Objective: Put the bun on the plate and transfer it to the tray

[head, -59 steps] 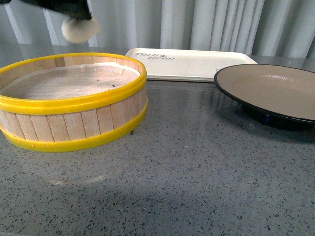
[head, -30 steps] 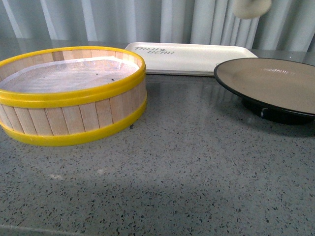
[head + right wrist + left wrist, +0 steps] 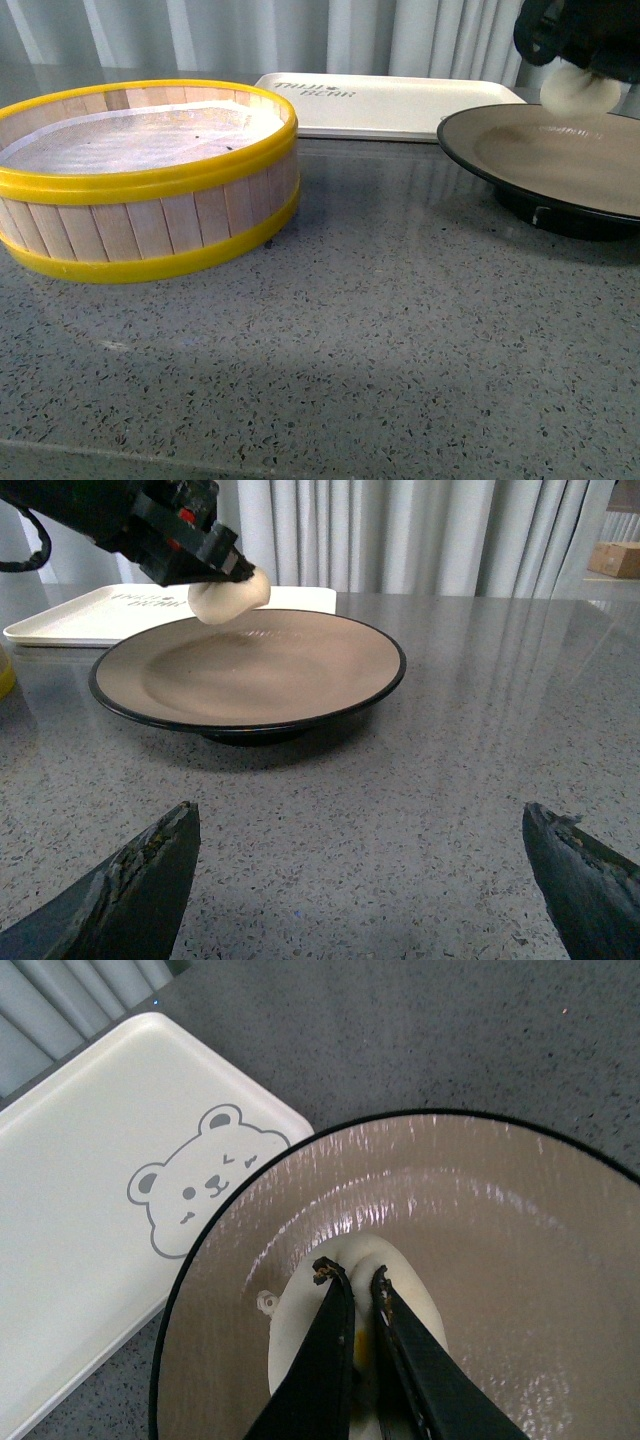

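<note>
The bun (image 3: pixel 580 90) has crossed to hang over the plate (image 3: pixel 555 170), my left pincer (image 3: pixel 352 1276) nipped tight on it, so release should come next.

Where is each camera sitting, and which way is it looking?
Front view: on the robot's body, facing forward over the steamer basket, tray and plate; the left gripper shows top right.
Left wrist view: on the left arm, looking down past its fingers at the bun above the plate.
Right wrist view: on the right arm, low, facing the plate; the open right gripper shows.
All three share the plate, tray and bun.
</note>
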Available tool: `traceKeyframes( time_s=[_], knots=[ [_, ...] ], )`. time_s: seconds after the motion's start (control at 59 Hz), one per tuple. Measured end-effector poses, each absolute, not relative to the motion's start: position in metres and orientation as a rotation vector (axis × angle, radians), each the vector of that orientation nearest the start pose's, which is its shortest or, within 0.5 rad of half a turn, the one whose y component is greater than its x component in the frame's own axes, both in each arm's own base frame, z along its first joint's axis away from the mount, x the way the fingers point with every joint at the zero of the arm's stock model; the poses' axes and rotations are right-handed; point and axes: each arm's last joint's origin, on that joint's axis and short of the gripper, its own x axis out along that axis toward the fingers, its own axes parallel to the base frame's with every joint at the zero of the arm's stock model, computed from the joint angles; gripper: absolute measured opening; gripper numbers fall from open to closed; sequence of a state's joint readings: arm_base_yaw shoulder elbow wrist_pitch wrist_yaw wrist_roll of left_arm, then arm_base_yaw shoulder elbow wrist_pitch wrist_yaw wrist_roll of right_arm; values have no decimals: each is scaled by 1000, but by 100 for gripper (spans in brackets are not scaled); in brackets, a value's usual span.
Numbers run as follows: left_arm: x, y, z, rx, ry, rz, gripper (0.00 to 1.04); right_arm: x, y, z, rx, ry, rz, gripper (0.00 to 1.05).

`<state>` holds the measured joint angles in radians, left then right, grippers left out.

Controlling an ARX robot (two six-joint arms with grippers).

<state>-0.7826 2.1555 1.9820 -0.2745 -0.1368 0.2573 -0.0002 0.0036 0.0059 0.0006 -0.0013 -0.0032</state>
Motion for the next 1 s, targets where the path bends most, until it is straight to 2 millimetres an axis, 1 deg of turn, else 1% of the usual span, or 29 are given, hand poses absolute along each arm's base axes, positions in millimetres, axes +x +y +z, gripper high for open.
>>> traceKeyframes(
  time_s=[0.153,0.475,0.831,0.847,0.949,1.0],
  knots=[
    [358,-362,282,513,338,-707,4,98,0,165,-3,-3,1,96],
    [356,-365,277,543,340,-708,4,98,0,165,-3,-3,1,96],
    [357,-371,259,589,391,-715,4,98,0,165,-3,-3,1,96],
    [357,-371,259,588,392,-714,5,98,0,165,-3,-3,1,96],
    [358,-372,261,582,388,-711,25,98,0,165,-3,-2,1,96],
    [358,-372,261,578,387,-711,32,98,0,165,-3,-3,1,96]
  ],
)
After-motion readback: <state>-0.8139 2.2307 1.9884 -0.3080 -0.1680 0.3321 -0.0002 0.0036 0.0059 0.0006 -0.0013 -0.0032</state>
